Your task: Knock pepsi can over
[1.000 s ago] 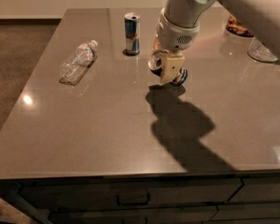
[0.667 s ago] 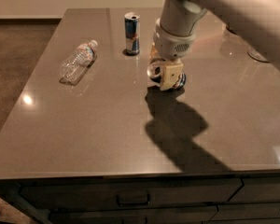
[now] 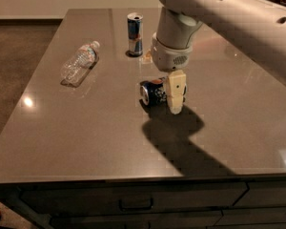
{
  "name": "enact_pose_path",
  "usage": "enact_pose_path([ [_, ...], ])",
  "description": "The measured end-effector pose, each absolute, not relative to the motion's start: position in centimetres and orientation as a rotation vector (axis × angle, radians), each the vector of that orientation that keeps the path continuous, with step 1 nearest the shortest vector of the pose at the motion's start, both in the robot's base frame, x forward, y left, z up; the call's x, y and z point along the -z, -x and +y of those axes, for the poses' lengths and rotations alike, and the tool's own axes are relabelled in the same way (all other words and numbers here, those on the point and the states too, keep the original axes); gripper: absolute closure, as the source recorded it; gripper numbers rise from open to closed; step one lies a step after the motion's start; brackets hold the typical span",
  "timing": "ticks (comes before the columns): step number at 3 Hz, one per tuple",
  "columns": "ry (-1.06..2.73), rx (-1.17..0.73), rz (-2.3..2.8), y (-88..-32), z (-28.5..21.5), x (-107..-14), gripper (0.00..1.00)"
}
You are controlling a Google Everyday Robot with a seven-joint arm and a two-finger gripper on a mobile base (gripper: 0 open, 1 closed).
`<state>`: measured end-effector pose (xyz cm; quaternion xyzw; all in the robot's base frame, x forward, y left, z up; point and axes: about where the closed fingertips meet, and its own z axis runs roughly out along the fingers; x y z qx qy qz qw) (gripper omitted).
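The pepsi can (image 3: 155, 92), dark blue with a white-and-red logo, lies on its side near the middle of the grey table (image 3: 86, 128). Its silver top faces left. My gripper (image 3: 175, 100) hangs from the large cream arm (image 3: 176, 37) and points down at the table. It stands right against the can's right end, touching or almost touching it. The arm's shadow falls on the table in front of the gripper.
A taller, slimmer blue-and-silver can (image 3: 135, 34) stands upright at the back, behind the gripper. A clear plastic water bottle (image 3: 79, 62) lies on its side at the left. The table's front edge runs along the bottom, with drawers (image 3: 133, 202) under it. Floor lies to the left.
The pepsi can was between the gripper's fingers, already on its side; now it lies flat on its side to the gripper's left. The arm has shifted a little toward the table's front.
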<state>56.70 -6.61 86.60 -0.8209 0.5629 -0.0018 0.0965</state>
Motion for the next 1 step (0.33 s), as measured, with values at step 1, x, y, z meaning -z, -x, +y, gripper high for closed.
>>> enact_pose_path([
  [1, 2.431, 0.004, 1.667, -56.69, -6.59, -86.58, 0.0],
])
